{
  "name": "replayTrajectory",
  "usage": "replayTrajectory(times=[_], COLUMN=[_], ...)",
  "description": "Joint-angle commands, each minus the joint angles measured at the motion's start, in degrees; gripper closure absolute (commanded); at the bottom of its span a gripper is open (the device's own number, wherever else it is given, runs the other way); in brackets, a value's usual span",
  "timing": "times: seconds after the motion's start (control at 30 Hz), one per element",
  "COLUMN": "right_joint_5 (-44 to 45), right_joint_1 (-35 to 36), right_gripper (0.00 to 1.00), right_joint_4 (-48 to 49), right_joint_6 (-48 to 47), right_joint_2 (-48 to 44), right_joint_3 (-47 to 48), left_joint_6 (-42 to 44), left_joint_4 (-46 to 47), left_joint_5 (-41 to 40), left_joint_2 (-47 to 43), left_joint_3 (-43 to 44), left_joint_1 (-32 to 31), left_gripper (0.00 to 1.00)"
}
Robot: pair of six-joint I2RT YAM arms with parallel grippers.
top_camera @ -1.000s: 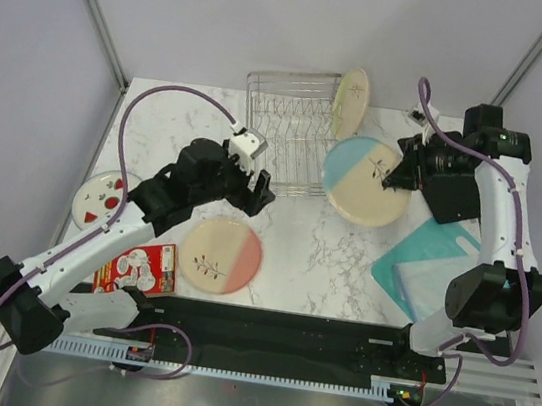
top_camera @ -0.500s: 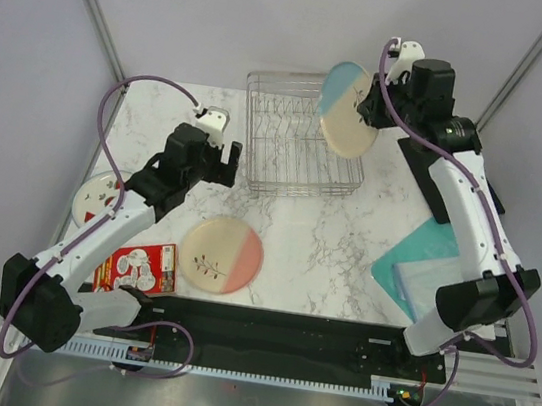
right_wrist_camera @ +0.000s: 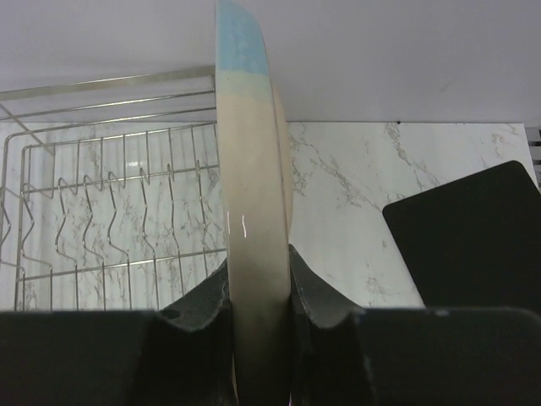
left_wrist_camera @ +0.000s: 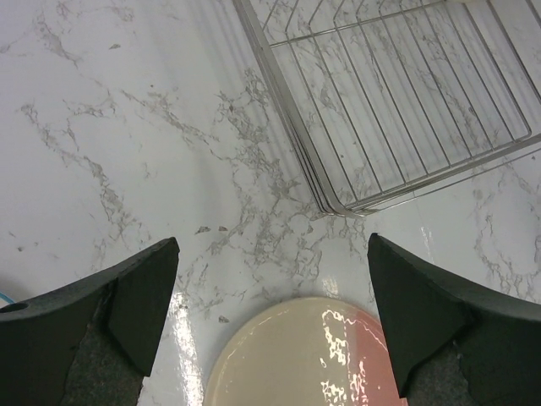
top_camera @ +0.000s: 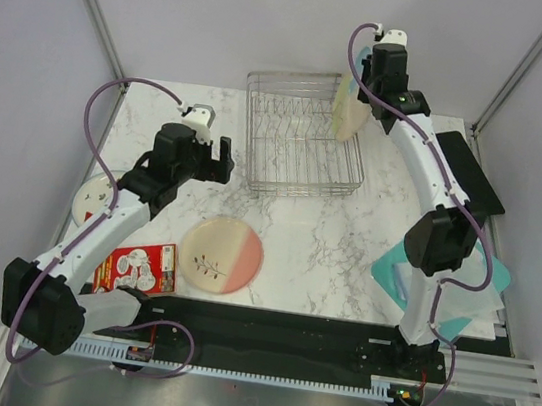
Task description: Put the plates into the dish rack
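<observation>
Over the far right corner of the dish rack (top_camera: 300,139) the blue-and-cream plate (top_camera: 349,113) hangs on edge, its rim clamped in the right gripper (right_wrist_camera: 258,283). This looks like the slotting step, calling next for a straight descent between two prongs. The pink plate (top_camera: 221,255) lies flat on the rack's near side, close to the left gripper (left_wrist_camera: 270,245), whose jaws stand wide apart.

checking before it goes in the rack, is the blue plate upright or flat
Upright: the blue plate stands on edge, pinched in the right gripper.
</observation>
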Motion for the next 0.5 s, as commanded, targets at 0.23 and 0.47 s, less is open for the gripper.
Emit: replayTrajectory(times=[0.23,0.47], right_joint_5=[5.23,4.79], right_joint_1=[0.90,1.07], right_gripper=[1.00,1.00], right_joint_4=[10.53,11.23], right_joint_6=[1.02,1.89], right_joint_2=[7.30,11.35], right_joint_3=[10.68,14.11], left_joint_6=[-4.30,-4.65], left_joint_4=[2.18,2.27], left_joint_5=[4.50,5.20], left_joint_2=[-1.22,-1.13], left_joint_3=[-1.54,-3.21], left_joint_1=[2.54,3.16], left_gripper=[0.00,0.00])
